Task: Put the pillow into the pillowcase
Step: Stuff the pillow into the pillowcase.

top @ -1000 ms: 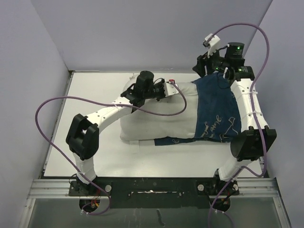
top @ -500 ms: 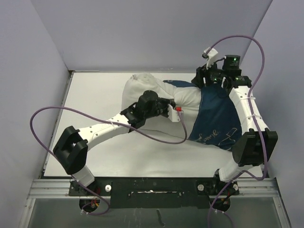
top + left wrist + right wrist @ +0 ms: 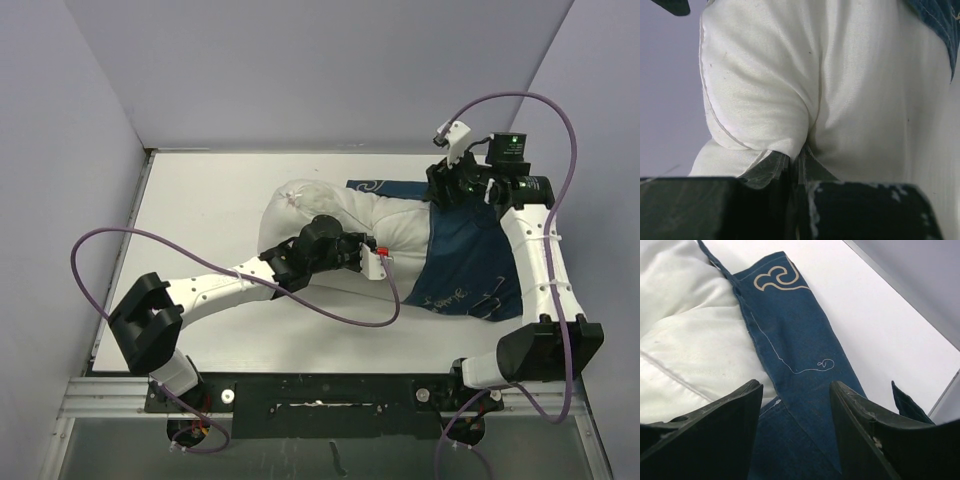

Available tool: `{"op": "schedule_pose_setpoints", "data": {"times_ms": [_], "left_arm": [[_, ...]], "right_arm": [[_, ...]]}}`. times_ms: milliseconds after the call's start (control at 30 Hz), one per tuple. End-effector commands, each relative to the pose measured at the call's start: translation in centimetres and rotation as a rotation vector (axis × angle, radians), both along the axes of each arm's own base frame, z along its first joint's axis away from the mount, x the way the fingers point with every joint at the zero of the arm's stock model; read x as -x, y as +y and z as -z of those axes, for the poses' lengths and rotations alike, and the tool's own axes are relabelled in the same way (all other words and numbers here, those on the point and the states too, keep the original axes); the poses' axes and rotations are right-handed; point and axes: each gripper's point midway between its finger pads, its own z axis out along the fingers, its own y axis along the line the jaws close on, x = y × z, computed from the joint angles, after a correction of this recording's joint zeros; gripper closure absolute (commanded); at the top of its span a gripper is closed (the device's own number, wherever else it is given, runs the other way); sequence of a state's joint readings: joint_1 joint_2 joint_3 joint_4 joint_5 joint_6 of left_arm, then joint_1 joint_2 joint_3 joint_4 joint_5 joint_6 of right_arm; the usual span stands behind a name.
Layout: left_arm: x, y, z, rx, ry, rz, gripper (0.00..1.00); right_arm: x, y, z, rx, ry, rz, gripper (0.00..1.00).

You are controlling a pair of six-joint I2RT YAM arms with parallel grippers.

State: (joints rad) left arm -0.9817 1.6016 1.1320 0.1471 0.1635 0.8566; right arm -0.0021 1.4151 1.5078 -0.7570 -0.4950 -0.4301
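**Left claw (image 3: 797, 182) pinches the pillow (image 3: 312, 205), right claw (image 3: 796, 390) stands open over the pillowcase (image 3: 470, 262)**

The left claw is closed on a small fold of the white pillow cloth. In the left wrist view its two dark fingers (image 3: 865, 210) fill the lower edge of the frame, and the cloth is squeezed between them at the lower centre. Above them the pillow bulges up and fills nearly the whole frame. A corner of the blue pillowcase shows at the upper right.

The right claw has its fingers (image 3: 715, 415) apart and nothing between them. In the right wrist view they stand at the lower left and lower right of the frame. Between them lies the blue cloth with a cream curl drawing near the top, and the pillow lies on the left side.

In the top view the pillow lies on the white table (image 3: 200, 200), in the centre of the frame. Its left part is bare, with a gathered pucker at the upper left end. Its right part goes under the pillowcase, which lies to the right of centre and reaches toward the lower right. A strip of blue also shows along the upper edge of the pillow.
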Motion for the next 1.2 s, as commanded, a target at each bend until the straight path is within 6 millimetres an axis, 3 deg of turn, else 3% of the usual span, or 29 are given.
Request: {"op": "schedule_pose_setpoints", "data": {"times_ms": [0,133,267,433,467,567,633,700,733,867,933,1000,1167], "left_arm": [[1.0,-0.3,-1.6,0.043,0.033,0.018,1.00],[1.1,-0.2,-1.7,0.042,0.041,0.018,1.00],[1.3,0.1,-1.8,0.045,0.046,0.016,1.00],[1.5,0.6,-1.9,0.048,0.048,0.007,1.00],[1.5,0.7,-2.0,0.050,0.049,0.004,1.00],[1.5,0.8,-2.7,0.070,0.047,-0.002,1.00],[1.5,0.9,-4.0,0.130,0.087,-0.008,1.00],[1.2,1.2,-6.1,0.215,0.156,0.008,0.90],[1.0,1.5,-7.8,0.277,0.205,0.027,0.75],[-0.6,3.7,-13.8,0.522,0.476,0.108,0.36],[-0.6,3.7,-16.2,0.568,0.527,0.166,0.29],[-0.1,3.0,-17.1,0.539,0.544,0.228,0.28],[-0.4,1.2,-16.1,0.455,0.555,0.324,0.28]], "right_arm": [[2.0,0.2,-2.5,0.000,-0.025,-0.122,0.44],[2.6,0.2,-3.9,-0.010,-0.037,-0.171,0.45],[2.3,-1.6,-0.6,0.075,0.058,-0.135,0.47],[3.2,-1.7,1.7,0.098,0.138,-0.176,0.53],[3.2,-1.8,1.8,0.107,0.138,-0.175,0.60],[2.9,-1.5,1.5,0.099,0.134,-0.191,0.97],[3.2,-0.6,0.5,0.074,0.102,-0.247,1.00],[3.8,0.7,-0.8,0.040,0.052,-0.326,1.00],[4.2,1.3,-1.6,0.020,0.022,-0.367,1.00],[5.6,3.1,-3.6,-0.061,-0.057,-0.455,1.00],[5.9,3.3,-4.3,-0.086,-0.081,-0.462,1.00],[6.2,3.8,-5.2,-0.120,-0.112,-0.472,1.00],[6.3,4.0,-6.7,-0.164,-0.150,-0.468,1.00]]}}
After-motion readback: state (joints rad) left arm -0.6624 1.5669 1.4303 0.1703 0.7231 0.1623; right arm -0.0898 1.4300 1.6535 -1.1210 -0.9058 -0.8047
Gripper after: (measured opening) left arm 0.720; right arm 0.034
